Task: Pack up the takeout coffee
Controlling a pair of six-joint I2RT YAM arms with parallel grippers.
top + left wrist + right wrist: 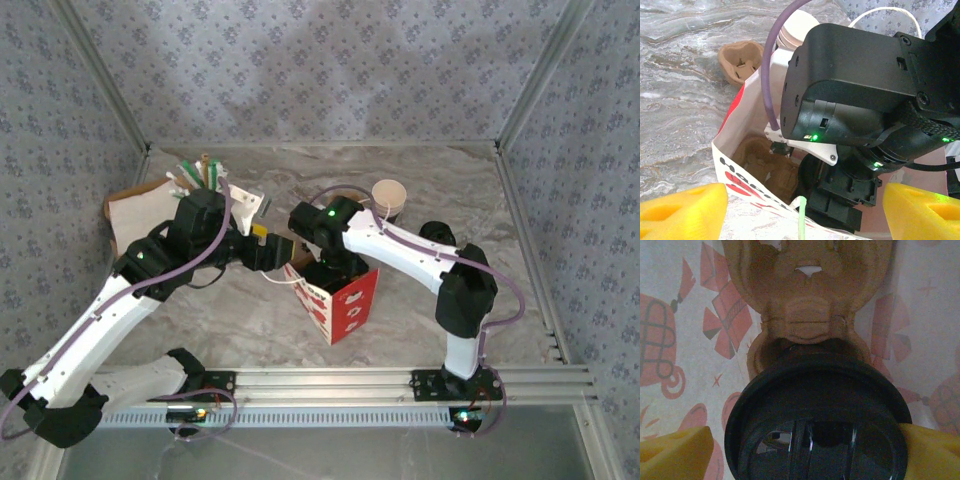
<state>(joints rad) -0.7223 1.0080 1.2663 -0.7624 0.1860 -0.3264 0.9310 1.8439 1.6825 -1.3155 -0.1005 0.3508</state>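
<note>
The takeout coffee's black lid (815, 390) sits on its cup, which stands in a pocket of a brown cardboard carrier (810, 315) inside the red paper bag (345, 305). My right gripper (805, 452) reaches down into the bag (330, 268). Its yellow fingers stand wide on either side of the lid; the left finger (677, 450) is slightly clear of the rim. My left gripper (805, 215) is open at the bag's near rim (747, 187), its yellow fingers (682, 210) far apart. In the top view the left gripper (266, 246) is at the bag's left edge.
A white-tan paper cup (388, 197) stands behind the bag to the right. A second cardboard carrier piece (742, 59) lies on the marble table beyond the bag. Brown paper with straws (190, 180) lies at the back left. Patterned walls enclose the table.
</note>
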